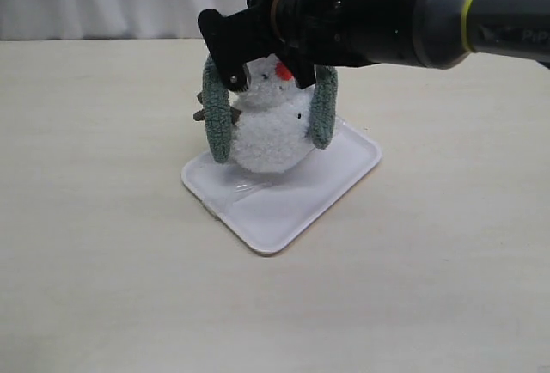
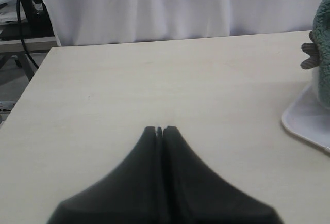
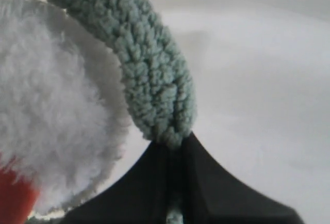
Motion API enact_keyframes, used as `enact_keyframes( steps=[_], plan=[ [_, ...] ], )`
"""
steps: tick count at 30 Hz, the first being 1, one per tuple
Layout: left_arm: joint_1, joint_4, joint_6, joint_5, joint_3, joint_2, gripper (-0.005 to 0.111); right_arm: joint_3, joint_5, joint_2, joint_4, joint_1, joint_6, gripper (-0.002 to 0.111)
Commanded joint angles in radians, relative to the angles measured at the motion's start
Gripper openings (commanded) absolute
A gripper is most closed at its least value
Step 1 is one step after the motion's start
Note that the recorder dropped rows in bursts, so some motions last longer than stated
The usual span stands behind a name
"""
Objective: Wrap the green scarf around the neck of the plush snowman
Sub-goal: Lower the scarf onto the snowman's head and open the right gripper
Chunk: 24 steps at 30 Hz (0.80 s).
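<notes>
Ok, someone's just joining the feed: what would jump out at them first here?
The dark right arm reaches across above the plush snowman, which stands on a white tray. The green scarf hangs down both its sides, pinched in the shut right gripper. The left gripper hovers shut over the table, left of the tray.

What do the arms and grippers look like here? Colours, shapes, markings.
Right arm: thick, glossy cylindrical links, black near the wrist and dark grey further back, with a yellow-green ring around the link. Right gripper and left gripper: matte black fingers, broad at the base and tapering to narrow tips. The left arm itself is out of view.
</notes>
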Motion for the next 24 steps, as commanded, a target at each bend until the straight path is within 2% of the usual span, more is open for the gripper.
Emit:
enact_keyframes(
  steps=[1,5,7,9,13,17,21,24],
  plan=[
    [-0.001,-0.002,0.0,-0.01,0.003,-0.002,0.0,-0.008,-0.024,0.0,0.056,-0.008,0.013,0.004],
    [-0.001,-0.002,0.0,-0.01,0.003,-0.002,0.0,-0.009,-0.078,0.0,0.057,-0.008,0.124,0.005],
    [-0.001,-0.002,0.0,-0.01,0.003,-0.002,0.0,-0.009,-0.078,0.0,0.057,-0.008,0.147,0.011],
    [-0.001,-0.002,0.0,-0.01,0.003,-0.002,0.0,-0.009,-0.069,0.0,0.057,-0.008,0.15,0.02],
    [-0.001,-0.002,0.0,-0.01,0.003,-0.002,0.0,-0.009,-0.002,0.0,0.052,-0.008,0.152,0.046],
    [-0.001,-0.002,0.0,-0.01,0.003,-0.002,0.0,-0.009,0.046,0.0,0.052,-0.008,0.157,0.062],
    [-0.001,-0.002,0.0,-0.01,0.003,-0.002,0.0,-0.009,0.115,0.0,0.064,-0.002,0.205,0.065],
    [-0.001,-0.002,0.0,-0.01,0.003,-0.002,0.0,-0.009,0.131,-0.014,0.145,-0.002,0.244,0.065]
  ],
)
